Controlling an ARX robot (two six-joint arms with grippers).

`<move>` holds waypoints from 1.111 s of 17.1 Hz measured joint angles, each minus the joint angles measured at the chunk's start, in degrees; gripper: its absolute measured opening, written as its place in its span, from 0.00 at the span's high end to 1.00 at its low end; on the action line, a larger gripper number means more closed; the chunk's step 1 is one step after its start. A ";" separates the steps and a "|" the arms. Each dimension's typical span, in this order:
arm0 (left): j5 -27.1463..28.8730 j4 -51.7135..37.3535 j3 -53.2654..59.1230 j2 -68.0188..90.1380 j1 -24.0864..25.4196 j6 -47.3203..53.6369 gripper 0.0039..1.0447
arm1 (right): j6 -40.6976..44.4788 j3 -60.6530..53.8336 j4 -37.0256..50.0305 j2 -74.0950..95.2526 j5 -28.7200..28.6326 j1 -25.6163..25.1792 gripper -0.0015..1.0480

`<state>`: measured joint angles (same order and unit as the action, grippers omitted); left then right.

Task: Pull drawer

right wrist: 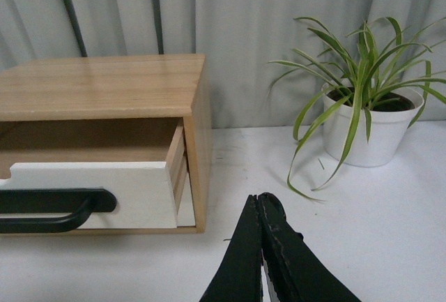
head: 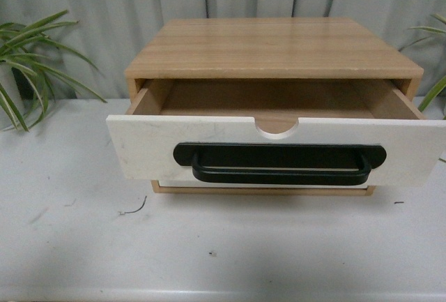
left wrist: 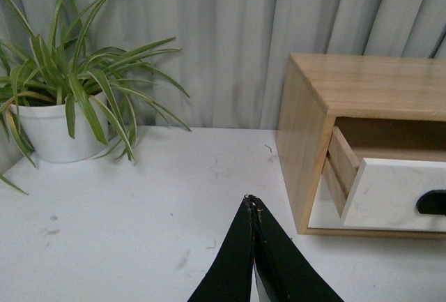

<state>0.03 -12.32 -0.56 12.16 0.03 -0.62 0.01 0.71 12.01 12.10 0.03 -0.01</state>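
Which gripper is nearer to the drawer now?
Cannot tell; neither clearly. The left gripper sits off the left side of the drawer, the right gripper off its right side, both shut, apart from it.

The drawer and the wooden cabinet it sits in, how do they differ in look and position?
The drawer has a white front with a black bar handle; the cabinet is bare light wood with no handle. The drawer is pulled out toward the camera; the cabinet stands back by the curtain. The drawer is open-topped; the cabinet has a solid top. Both have light wood sides.

Soft even light, faint shadow under the drawer, mild blur, no glare
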 joint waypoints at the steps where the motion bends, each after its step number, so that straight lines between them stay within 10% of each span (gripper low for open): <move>1: 0.00 0.44 0.00 -0.33 0.00 0.00 0.99 | 0.00 0.00 -0.24 -0.35 0.00 0.00 0.98; 19: 0.02 12.52 -0.02 -11.69 0.00 0.00 0.89 | 0.02 0.02 -12.28 -11.89 0.00 0.00 0.90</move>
<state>0.05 0.21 -0.58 0.47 0.03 -0.62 0.03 0.73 -0.27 0.21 0.03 -0.01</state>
